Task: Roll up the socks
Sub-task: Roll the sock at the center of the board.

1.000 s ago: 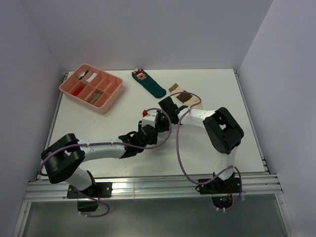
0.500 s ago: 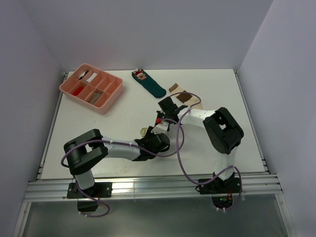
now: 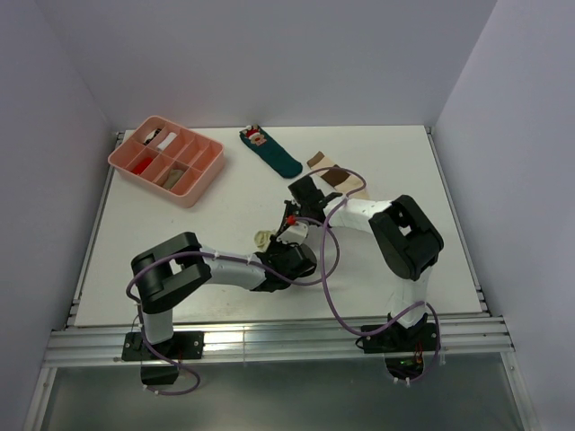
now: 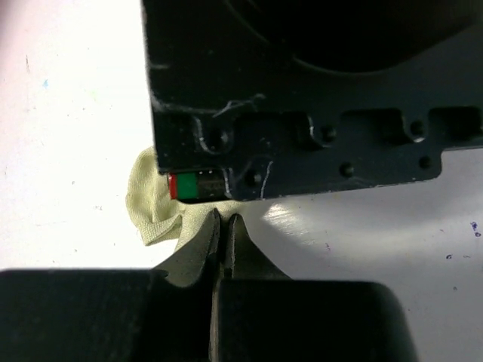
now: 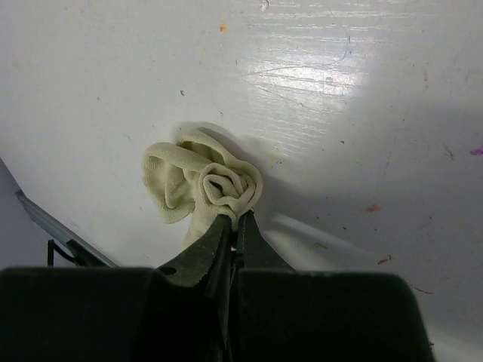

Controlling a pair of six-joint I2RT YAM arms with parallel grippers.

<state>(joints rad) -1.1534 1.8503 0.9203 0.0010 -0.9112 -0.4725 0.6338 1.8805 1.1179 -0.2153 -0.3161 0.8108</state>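
Sock (image 5: 211, 185): soft, light, loosely rolled; we would pinch across the coil. Left tool (image 4: 225, 223), right tool (image 5: 235, 225): clamped on it.

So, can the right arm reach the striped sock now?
Probably not yet. The striped sock lies close by, but the right end effector is shut on the pale sock, which the left end effector pinches too.
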